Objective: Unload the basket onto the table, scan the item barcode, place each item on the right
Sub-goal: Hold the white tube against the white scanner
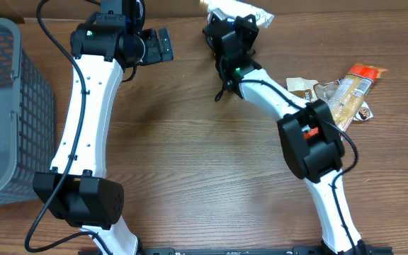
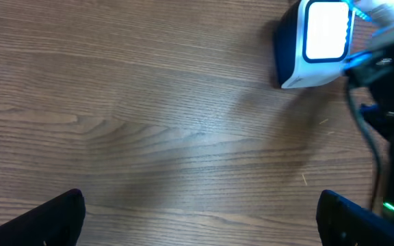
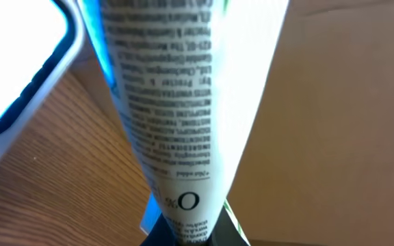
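Beside the scanner [image 3: 12, 61], the tube [image 3: 183, 89] stands clamped between the right gripper's [image 3: 183, 236] jaws; left gripper [image 2: 200, 219] spread.

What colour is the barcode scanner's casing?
The scanner is white with a dark navy side, and its face glows bright. It shows best in the left wrist view.

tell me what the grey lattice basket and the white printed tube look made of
grey lattice basket: likely moulded plastic, matte; uniform grid walls and a smooth rim.
white printed tube, pinched by the right gripper: probably soft plastic or laminate, glossy; it tapers flat toward the held end, with small print on it.
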Controlling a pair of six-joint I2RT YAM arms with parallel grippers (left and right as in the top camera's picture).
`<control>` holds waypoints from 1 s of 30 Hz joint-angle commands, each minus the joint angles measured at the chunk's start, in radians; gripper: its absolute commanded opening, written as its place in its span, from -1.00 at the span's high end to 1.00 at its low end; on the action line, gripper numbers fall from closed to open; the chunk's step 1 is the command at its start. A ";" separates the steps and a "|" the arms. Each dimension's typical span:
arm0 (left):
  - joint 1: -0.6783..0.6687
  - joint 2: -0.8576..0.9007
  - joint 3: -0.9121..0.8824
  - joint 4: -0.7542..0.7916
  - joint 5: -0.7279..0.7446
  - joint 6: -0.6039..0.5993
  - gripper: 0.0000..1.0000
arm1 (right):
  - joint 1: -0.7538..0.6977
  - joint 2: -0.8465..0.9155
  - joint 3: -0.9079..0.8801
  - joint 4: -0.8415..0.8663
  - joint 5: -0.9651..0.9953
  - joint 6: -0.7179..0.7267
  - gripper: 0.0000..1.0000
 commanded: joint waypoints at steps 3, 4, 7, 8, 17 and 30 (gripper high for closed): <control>-0.001 0.000 0.010 0.000 -0.003 0.001 -1.00 | -0.033 0.051 0.023 0.114 0.023 -0.094 0.93; -0.001 0.000 0.010 0.000 -0.003 0.001 -0.99 | -0.035 0.058 0.023 0.125 0.023 -0.103 0.92; -0.001 0.000 0.010 0.000 -0.003 0.001 -0.99 | -0.042 0.085 0.023 0.179 0.021 -0.138 0.93; -0.002 0.000 0.010 0.000 -0.003 0.001 -0.99 | -0.043 0.097 0.023 0.190 0.020 -0.147 0.93; -0.001 0.000 0.010 0.000 -0.003 0.001 -0.99 | -0.045 0.105 0.023 0.193 0.003 -0.144 0.92; -0.002 0.000 0.010 0.000 -0.003 0.001 -0.99 | -0.031 0.074 0.023 0.274 0.046 -0.171 0.93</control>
